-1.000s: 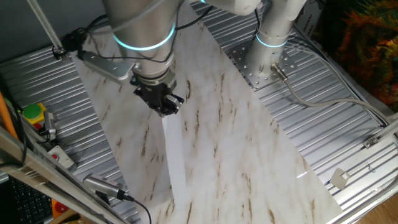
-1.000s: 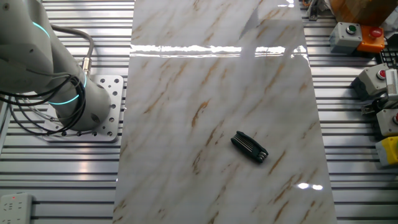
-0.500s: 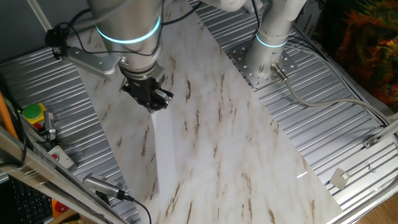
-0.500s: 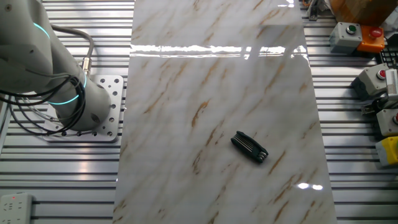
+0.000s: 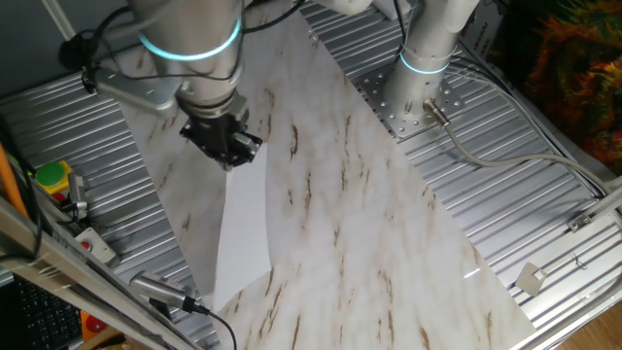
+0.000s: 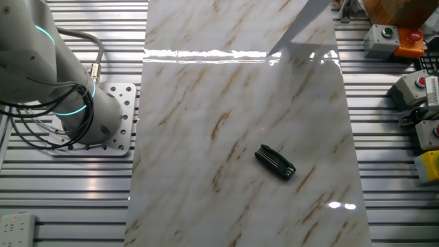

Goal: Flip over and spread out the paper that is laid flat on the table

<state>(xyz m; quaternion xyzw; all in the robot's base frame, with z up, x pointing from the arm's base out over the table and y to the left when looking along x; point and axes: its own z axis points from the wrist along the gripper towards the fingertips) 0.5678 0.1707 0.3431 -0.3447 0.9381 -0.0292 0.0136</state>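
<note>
The table (image 5: pixel 389 224) lay under me, a long marble board between ribbed metal panels (image 5: pixel 544 204), and my arm (image 5: pixel 190 39) stood over its far left part. Since a second ago the arm had travelled to the left and a little up in the one fixed view, away from the middle of the board.

The paper (image 5: pixel 243 228) went with it. Before, it hung from me as a narrow strip, seen almost on its edge. Now it showed as a wide white sheet, with its top edge at my gripper (image 5: pixel 226 156) and its lower end near the front-left edge of the table. I judged that the sheet was turning over and beginning to open. Whether the lower end touched the board I could not tell.

My fingers were closed on the top edge of the paper, which hung curved from them.

In the other fixed view only a pale slanted band (image 6: pixel 305 20) at the top right had grown wider; I took it for the paper or its reflection. The small black tool (image 6: pixel 275 162) had not moved.

The flip looked about half done; laying the sheet flat remained.
</note>
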